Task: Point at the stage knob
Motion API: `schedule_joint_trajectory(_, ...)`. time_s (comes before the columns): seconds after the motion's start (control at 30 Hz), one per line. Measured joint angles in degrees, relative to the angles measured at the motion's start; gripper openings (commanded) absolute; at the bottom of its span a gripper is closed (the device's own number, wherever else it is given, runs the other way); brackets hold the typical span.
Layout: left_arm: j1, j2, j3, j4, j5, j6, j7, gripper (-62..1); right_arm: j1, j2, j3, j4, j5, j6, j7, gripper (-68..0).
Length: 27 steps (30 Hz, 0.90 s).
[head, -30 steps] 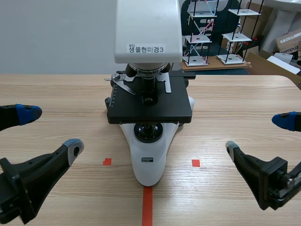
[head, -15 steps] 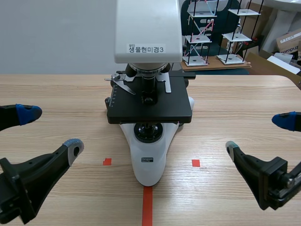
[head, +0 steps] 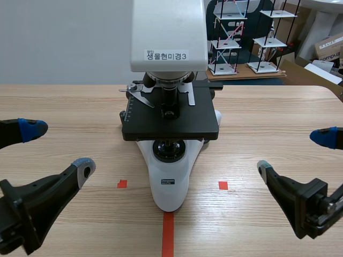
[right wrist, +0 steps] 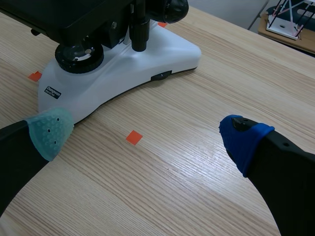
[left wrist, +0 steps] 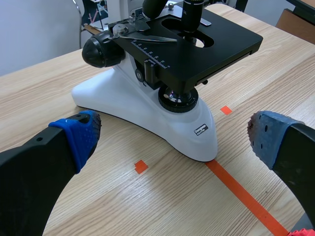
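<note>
A white microscope (head: 169, 176) with a black stage (head: 182, 126) stands at the table's middle. In the right wrist view a slim black stage knob (right wrist: 139, 30) hangs below the stage's edge, beside a large black focus knob (right wrist: 170, 7). My right gripper (head: 293, 153) is open, low at the right, well short of the microscope base (right wrist: 123, 69); its own view shows it (right wrist: 146, 135) wide apart. My left gripper (head: 58, 149) is open at the left, also apart from the microscope (left wrist: 147, 105). Ahead of the left gripper (left wrist: 172, 142) lies the base's front end. Neither gripper touches anything.
Another black focus knob (left wrist: 101, 49) sits on the microscope's left side. Behind the table are white model racks (head: 228, 37) and cardboard boxes (head: 329, 48). Bare wooden tabletop (head: 268, 118) lies on both sides of the microscope.
</note>
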<state>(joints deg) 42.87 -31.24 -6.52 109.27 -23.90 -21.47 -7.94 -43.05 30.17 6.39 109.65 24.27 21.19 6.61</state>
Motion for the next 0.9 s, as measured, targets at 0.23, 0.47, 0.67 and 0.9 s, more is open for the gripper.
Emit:
schedule_joint_trajectory(0.23,0.0,0.0,0.0,0.0,0.02,-0.04,0.0,1.4,2.27,0.0,-0.02,-1.42,-1.03,-2.34,0.7,-52.8)
schedule_joint_trajectory(0.47,0.0,0.0,0.0,0.0,0.0,-0.04,0.0,1.4,13.11,0.0,-1.01,-11.32,-1.09,-2.16,3.34,-67.7)
schedule_joint_trajectory(0.67,0.0,0.0,0.0,0.0,0.0,-0.04,0.0,1.4,22.91,0.0,-5.81,-22.4,-4.2,-0.85,9.88,-67.7)
schedule_joint_trajectory(0.9,0.0,0.0,0.0,0.0,0.0,-0.04,0.0,1.4,30.67,0.0,-11.13,-30.01,-7.5,3.52,15.5,-67.7)
